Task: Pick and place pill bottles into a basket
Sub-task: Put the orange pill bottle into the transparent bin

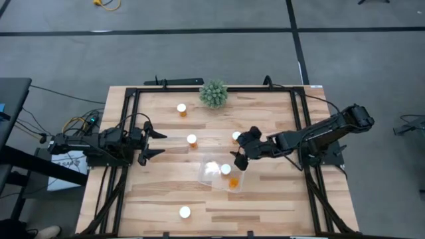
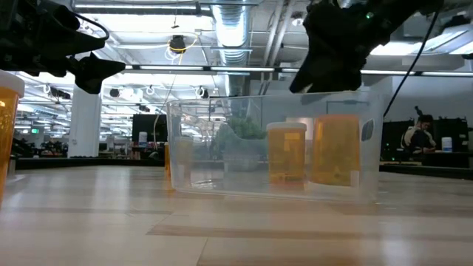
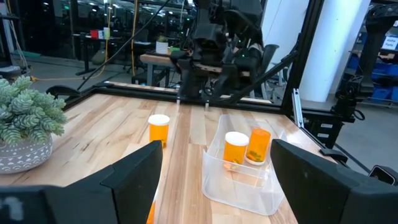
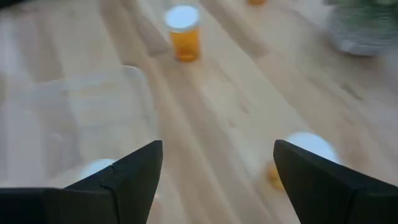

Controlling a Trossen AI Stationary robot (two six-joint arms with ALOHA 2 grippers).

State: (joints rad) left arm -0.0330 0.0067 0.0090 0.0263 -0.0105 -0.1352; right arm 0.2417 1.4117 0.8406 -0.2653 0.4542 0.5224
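Your right gripper [image 1: 240, 159] hovers empty with fingers apart above the basket [image 1: 211, 174], which already holds two bottles [image 3: 236, 148], while the left gripper [image 1: 154, 143] waits open at the table's left edge, four bottles outside

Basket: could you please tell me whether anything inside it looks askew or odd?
One bottle in the basket seems to stand upside down, white cap at the bottom, beside an upright one. Nothing looks spilled.

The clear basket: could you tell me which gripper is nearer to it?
Right. The right gripper hangs open just above the basket's far right corner; the left gripper waits open, well off to its left.
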